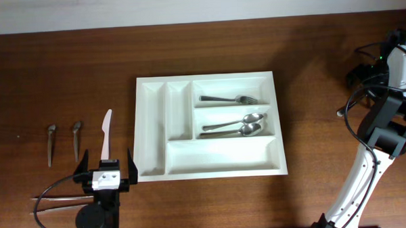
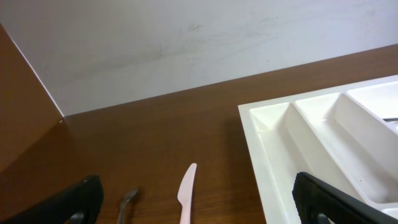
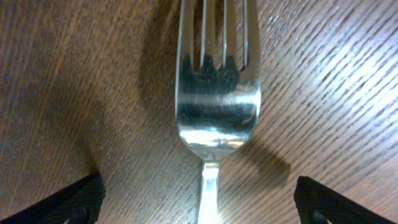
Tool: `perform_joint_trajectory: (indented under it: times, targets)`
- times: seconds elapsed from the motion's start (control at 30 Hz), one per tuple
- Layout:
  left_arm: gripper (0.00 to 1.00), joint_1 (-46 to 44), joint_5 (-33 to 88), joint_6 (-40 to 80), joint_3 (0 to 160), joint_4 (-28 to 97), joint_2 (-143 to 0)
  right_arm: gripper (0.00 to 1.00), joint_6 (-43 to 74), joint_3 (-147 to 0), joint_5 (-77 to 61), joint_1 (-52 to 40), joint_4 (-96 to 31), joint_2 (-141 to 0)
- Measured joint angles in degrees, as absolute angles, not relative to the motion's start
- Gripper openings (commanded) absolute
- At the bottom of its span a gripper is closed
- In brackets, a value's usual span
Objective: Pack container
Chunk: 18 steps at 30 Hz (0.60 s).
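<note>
The container (image 1: 181, 167) is a large white compartmented tray in the middle of the table. It holds a metal fork (image 1: 228, 99) in one compartment and two spoons (image 1: 234, 124) in the one below. A white plastic knife (image 1: 107, 131) lies left of it. My left gripper (image 1: 108, 163) stands open over the knife's handle end; in the left wrist view the knife (image 2: 186, 196) lies between the spread fingers of that gripper (image 2: 199, 202), with the tray wall (image 2: 261, 146) at right. My right gripper (image 3: 199, 199) is open, low over a metal fork (image 3: 216, 99) on the wood.
Two small metal utensils (image 1: 51, 141) (image 1: 76, 137) lie left of the knife, one showing as a utensil (image 2: 126, 204) in the left wrist view. Thin metal pieces (image 1: 57, 198) lie at the front left. The right arm (image 1: 392, 100) and its cables stand at the right edge.
</note>
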<state>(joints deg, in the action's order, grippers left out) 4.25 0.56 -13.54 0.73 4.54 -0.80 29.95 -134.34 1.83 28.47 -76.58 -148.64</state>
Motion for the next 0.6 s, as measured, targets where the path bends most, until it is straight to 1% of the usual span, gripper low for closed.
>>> perform_joint_trajectory:
  times: [0.3,0.33,0.37,0.47,0.5,0.57,0.6]
  targets:
    - [0.99,4.25,0.56,-13.54,0.73,4.54,-0.8,1.0,29.54,-133.84,1.43,28.51,-75.35,-148.44]
    - [0.99,4.25,0.56,-13.54,0.73,4.54,-0.8,0.97,29.52,-133.84,1.45,28.51,-75.26,-148.44]
    - [0.99,4.25,0.56,-13.54,0.73,4.54,-0.8,0.92,29.39,-133.84,1.43,28.51,-75.24,-148.44]
    - [0.99,4.25,0.56,-13.54,0.73,4.54,-0.8,0.68,28.99,-133.8,1.21,28.51,-74.65,-148.44]
    - [0.99,4.25,0.56,-13.54,0.73,4.54,-0.8,0.62,28.97,-133.78,1.15,28.51,-74.56,-148.44]
    - [0.99,4.25,0.56,-13.54,0.73,4.54,-0.8,0.4,29.19,-133.64,1.04,28.51,-74.41,-148.44]
    - [0.99,4.25,0.56,-13.54,0.73,4.54,-0.8,0.35,29.21,-133.64,1.02,28.51,-74.43,-148.44]
